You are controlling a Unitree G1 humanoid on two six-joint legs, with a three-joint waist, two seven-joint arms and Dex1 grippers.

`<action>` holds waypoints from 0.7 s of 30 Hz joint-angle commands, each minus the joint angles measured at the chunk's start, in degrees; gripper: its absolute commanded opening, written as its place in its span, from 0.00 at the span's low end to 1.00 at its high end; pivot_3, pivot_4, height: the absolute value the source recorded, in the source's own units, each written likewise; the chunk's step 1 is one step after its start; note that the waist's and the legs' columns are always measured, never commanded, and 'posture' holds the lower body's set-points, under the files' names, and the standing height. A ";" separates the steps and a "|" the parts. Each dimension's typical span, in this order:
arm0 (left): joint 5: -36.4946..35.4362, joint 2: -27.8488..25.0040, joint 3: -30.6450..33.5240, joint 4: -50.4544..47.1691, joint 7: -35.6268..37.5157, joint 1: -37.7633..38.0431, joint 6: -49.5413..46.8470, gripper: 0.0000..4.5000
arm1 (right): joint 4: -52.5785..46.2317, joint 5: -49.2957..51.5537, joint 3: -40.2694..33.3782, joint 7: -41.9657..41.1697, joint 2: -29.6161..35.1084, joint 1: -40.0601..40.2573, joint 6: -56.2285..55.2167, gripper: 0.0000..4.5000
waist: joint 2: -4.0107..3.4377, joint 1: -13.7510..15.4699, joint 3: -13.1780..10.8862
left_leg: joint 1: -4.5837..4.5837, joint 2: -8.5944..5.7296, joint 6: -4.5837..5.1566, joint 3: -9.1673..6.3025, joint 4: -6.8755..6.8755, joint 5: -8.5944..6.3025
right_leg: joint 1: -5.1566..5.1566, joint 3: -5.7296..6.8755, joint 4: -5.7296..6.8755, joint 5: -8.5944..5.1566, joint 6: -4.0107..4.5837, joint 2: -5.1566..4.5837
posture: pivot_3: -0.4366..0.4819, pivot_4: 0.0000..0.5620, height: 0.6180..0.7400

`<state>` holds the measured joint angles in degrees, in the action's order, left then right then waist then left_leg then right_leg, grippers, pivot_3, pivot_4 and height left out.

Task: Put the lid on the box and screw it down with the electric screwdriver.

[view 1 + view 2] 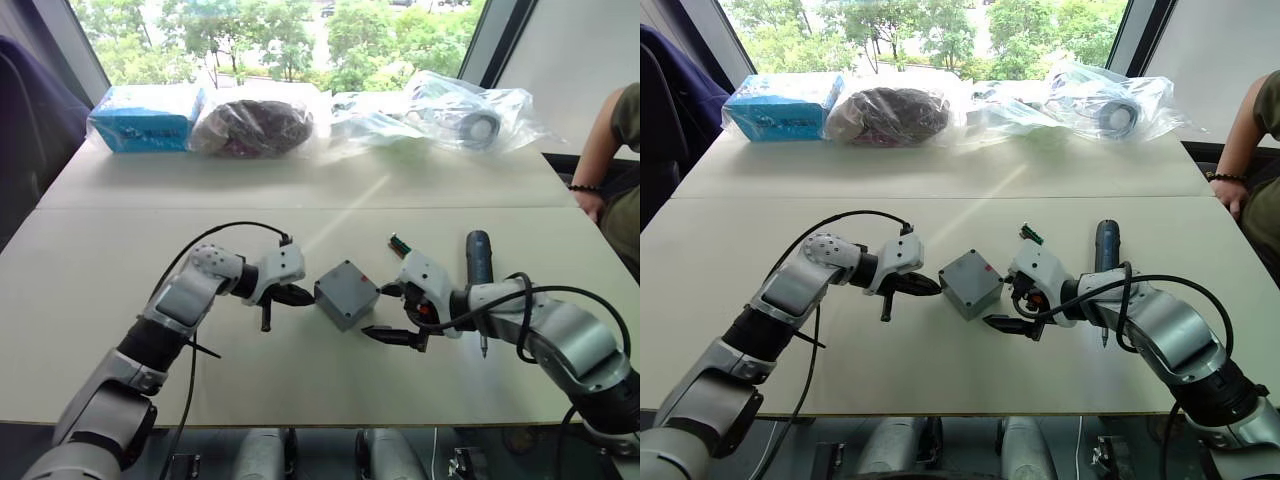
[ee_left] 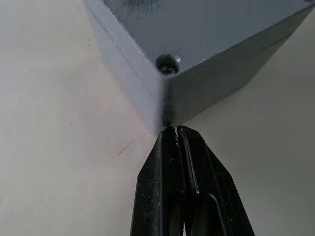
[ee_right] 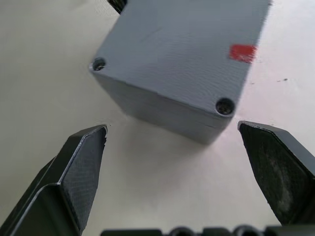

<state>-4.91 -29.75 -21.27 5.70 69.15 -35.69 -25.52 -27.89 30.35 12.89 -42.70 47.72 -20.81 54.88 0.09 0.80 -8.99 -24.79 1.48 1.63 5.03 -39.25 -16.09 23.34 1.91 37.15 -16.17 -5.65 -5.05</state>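
Observation:
The grey box [image 1: 346, 293] stands in the middle of the table, turned corner-on to me. The lid [image 3: 187, 44] sits on top of it, a thin seam marking where they meet, with a red mark on its top and a screw hole at each corner that shows. My left gripper [image 1: 308, 296] is shut, its tip touching the box's left corner [image 2: 165, 115]. Just right of the box, my right gripper [image 1: 375, 311] is open, its fingers either side of the near right corner without touching. The dark electric screwdriver [image 1: 479, 262] lies on the table behind my right arm.
A small green-brown part [image 1: 400, 242] lies behind the right gripper. Along the far edge sit a wrapped blue carton [image 1: 145, 118], a bagged dark bundle [image 1: 255, 125] and clear bags [image 1: 450, 115]. A person's arm [image 1: 600, 150] rests at the table's right side.

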 commanded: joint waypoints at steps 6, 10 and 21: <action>0.88 3.14 0.85 3.62 -3.86 -3.69 1.89 0.00 | -5.07 2.20 -2.29 0.47 -1.30 1.19 2.84 0.99 | 0.00 -0.03 0.00 | 0.00 0.00 0.00 -0.01 0.00 0.00 | 0.01 0.00 -0.01 0.00 0.00 0.00 | 0.48 0.27 1.00; 0.77 3.58 0.89 4.76 -3.88 -4.41 2.71 0.00 | -5.91 2.32 -3.00 1.44 -1.86 1.70 4.04 0.99 | 0.00 -0.08 0.00 | 0.00 0.00 0.00 0.00 0.00 0.00 | 0.01 0.00 0.00 0.00 0.00 0.00 | 0.48 0.27 1.00; -1.37 1.28 2.81 2.62 -1.71 -4.53 1.39 0.00 | -4.53 5.46 -10.63 -0.54 1.14 0.64 6.13 0.99 | 0.01 -0.02 0.00 | 0.00 -0.01 -0.01 0.00 -0.01 0.01 | 0.01 0.00 0.00 0.00 0.00 0.00 | 0.48 0.27 1.00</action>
<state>-4.44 -26.97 -21.20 10.95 66.20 -39.07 -23.47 -32.19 33.61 8.13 -41.60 46.85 -18.80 60.91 0.10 0.77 -9.00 -24.79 1.47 1.62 5.04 -39.25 -16.09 23.35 1.90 37.15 -16.16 -5.65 -5.06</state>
